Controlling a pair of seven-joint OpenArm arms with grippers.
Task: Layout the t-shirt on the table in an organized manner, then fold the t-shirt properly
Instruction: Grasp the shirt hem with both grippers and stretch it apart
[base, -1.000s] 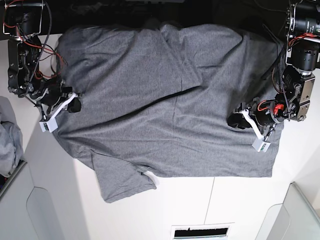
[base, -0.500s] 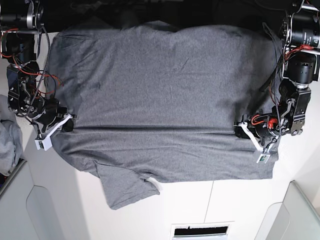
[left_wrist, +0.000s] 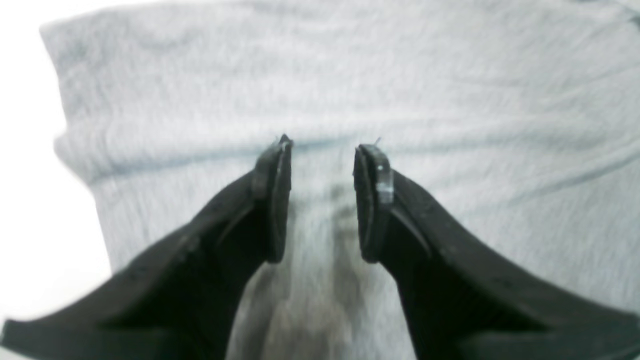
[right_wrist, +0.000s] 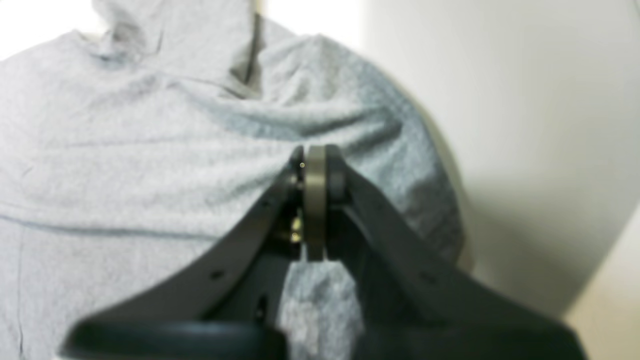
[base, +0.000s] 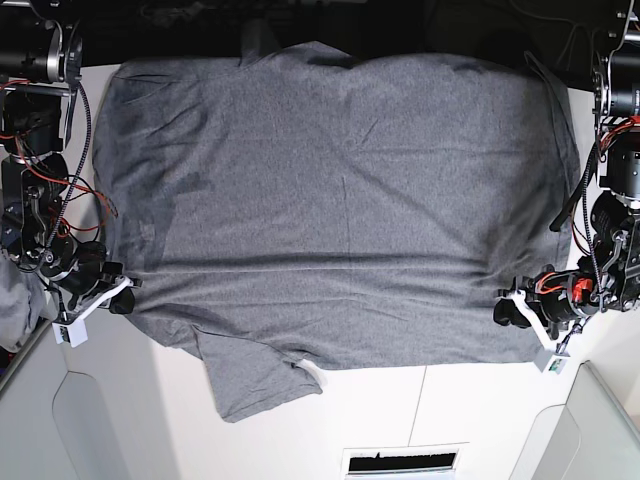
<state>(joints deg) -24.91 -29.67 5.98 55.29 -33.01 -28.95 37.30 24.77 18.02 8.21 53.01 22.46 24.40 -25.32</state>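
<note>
Right gripper (right_wrist: 314, 165): jaws shut but empty, above the t-shirt (base: 330, 200). Left gripper (left_wrist: 320, 195): jaws apart, cloth between, nothing pinched. T-shirt spread flat on white surface (base: 480, 420), one sleeve (base: 255, 375) toward near edge. I judge: grip cloth with both grippers first, then tension both sides evenly, low, smoothing the crease.

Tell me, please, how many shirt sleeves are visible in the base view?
1: a sleeve sticks out at the t-shirt's near edge; the other may be hidden at the far edge.
</note>
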